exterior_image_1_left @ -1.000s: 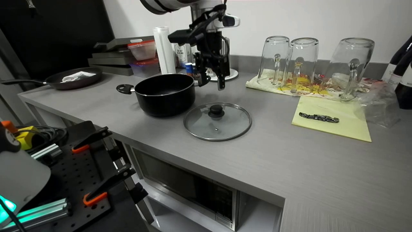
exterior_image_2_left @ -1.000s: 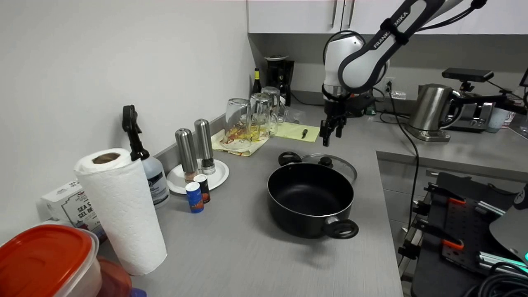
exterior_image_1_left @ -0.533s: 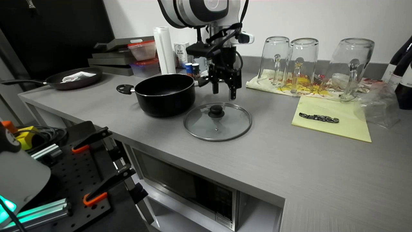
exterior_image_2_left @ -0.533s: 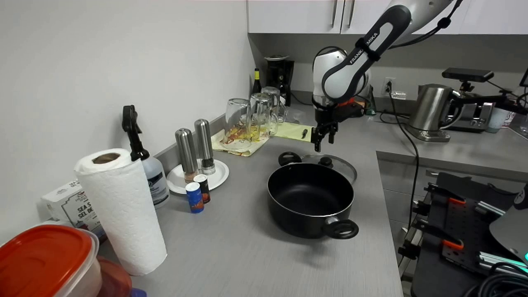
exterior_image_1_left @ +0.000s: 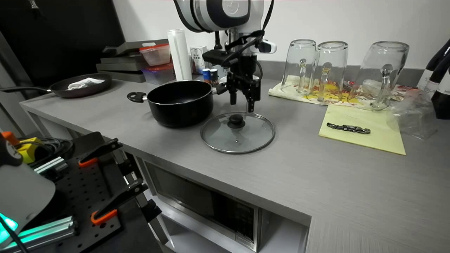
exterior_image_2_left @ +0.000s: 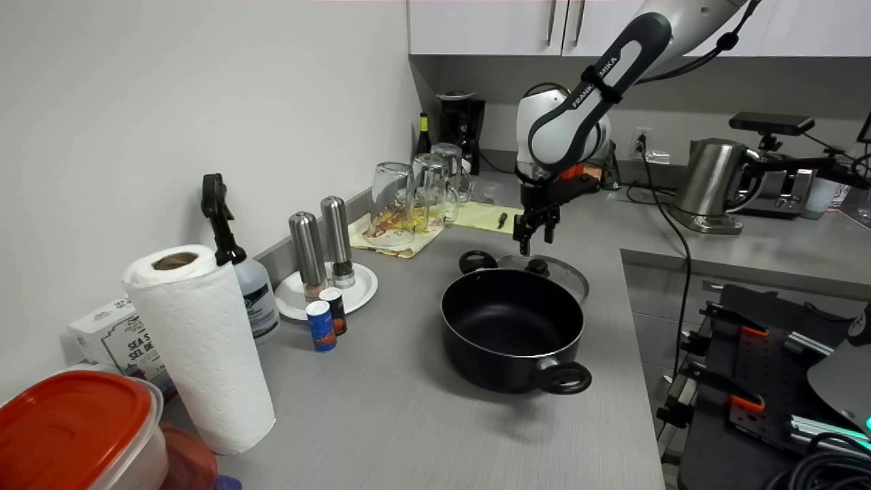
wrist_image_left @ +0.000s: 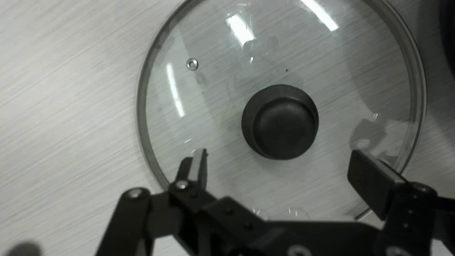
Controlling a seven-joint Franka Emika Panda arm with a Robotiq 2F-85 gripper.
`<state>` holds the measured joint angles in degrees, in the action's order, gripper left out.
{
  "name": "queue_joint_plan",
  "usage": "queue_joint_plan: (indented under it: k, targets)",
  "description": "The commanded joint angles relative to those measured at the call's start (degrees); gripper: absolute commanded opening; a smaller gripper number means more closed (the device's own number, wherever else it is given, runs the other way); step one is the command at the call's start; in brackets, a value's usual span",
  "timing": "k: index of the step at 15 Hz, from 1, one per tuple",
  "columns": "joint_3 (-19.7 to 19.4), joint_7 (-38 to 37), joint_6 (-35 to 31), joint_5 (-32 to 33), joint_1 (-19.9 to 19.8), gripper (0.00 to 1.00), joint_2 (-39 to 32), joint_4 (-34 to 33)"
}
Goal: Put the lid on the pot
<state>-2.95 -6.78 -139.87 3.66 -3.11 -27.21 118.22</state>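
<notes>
Worktop (exterior_image_1_left: 288, 168): grey, finely brushed in straight lines, with a square-cut front edge.
Lid (exterior_image_1_left: 225, 138): laid flat on the worktop, nearer the front edge than the back edge; a disc of clear glass, bound by a metal rim and topped by a round black knob (exterior_image_1_left: 236, 120).
Gripper (exterior_image_1_left: 242, 106): black, held above the lid with its two fingers (wrist_image_left: 371, 183) spread wide; in the wrist view the knob is seen just beyond the line of the fingertips.
Pot (exterior_image_1_left: 179, 113): set upright just beside the lid, also toward the front edge; round-walled and black, fitted with two short loop handles, its dark inside open to view.
Paper (exterior_image_1_left: 372, 142): a flat yellow sheet, on which a slim dark object (exterior_image_1_left: 348, 128) of knobbly outline is laid.
Bag (exterior_image_1_left: 416, 114): clear, thin plastic, crumpled at the paper's side.
Mugs (exterior_image_1_left: 327, 66): three, of clear glass, upturned along the back edge on a patterned sheet (exterior_image_1_left: 277, 91) in red and yellow.
Roll (exterior_image_2_left: 204, 361): white, soft-looking and cylindrical, stood near the back edge in both exterior views.
Pan (exterior_image_1_left: 82, 93): dark, shallow and round, placed by the worktop's far end edge, with a crumpled white cloth (exterior_image_1_left: 84, 83) held in it.
</notes>
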Motion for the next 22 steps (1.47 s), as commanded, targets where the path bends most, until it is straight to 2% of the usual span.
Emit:
queue_joint_plan:
  k: [1,10,11,18,22]
  targets:
    - [-0.3,0.0,1.4,-1.7,0.3,1.0,-1.8,-0.9]
    - [-0.1,0.3,1.3,-2.4,0.5,1.0,-5.5,-2.6]
    - [-0.1,0.3,1.3,-2.4,0.4,0.8,-5.7,-2.8]
    - [0.0,0.5,1.2,-2.7,0.4,0.27,-5.7,-3.5]
    - [0.0,0.9,1.5,-3.4,0.0,0.26,-4.7,-3.1]
